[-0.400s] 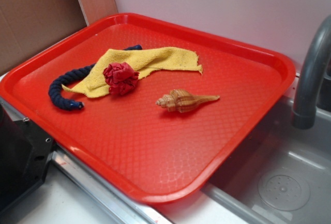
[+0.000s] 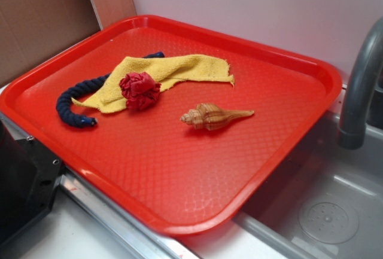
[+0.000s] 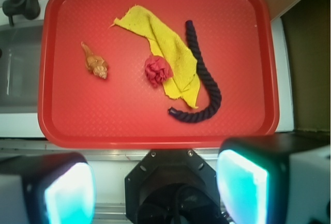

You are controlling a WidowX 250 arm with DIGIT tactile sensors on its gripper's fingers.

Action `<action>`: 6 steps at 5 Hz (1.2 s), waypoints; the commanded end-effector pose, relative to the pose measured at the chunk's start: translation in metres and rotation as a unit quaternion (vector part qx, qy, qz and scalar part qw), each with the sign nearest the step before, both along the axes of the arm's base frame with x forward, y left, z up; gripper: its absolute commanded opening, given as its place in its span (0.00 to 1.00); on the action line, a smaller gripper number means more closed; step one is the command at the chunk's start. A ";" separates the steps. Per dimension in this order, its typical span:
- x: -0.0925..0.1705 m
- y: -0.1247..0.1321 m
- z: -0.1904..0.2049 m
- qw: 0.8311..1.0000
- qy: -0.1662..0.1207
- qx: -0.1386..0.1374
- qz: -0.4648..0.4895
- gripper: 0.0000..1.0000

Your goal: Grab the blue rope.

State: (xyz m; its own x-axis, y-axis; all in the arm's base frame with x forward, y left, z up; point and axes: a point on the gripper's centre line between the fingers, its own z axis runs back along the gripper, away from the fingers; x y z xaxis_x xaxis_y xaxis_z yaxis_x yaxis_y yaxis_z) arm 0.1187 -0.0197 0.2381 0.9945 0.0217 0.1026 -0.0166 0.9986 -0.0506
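The blue rope (image 2: 67, 100) lies curved on the left part of the red tray (image 2: 179, 169), its far stretch running behind a yellow cloth (image 2: 167, 70). From the wrist view the blue rope (image 3: 207, 79) bends like a hook on the tray's right side, right of the yellow cloth (image 3: 165, 43). My gripper (image 3: 155, 193) hovers high above the tray's near edge, well clear of the rope. It is open, its two fingers wide apart with nothing between them. The exterior view does not show the fingers.
A red ball of fabric (image 2: 139, 90) rests on the cloth's edge, and a tan seashell (image 2: 212, 116) lies mid-tray. To the right are a grey faucet (image 2: 359, 91) and a sink (image 2: 323, 211). A black robot base (image 2: 24, 181) sits at the tray's left front corner.
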 end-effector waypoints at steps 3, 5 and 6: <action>0.133 0.082 -0.158 0.990 0.005 -0.056 0.127 1.00; 0.145 0.084 -0.221 0.993 -0.017 0.001 0.115 1.00; 0.145 0.093 -0.233 0.992 0.006 0.009 0.124 1.00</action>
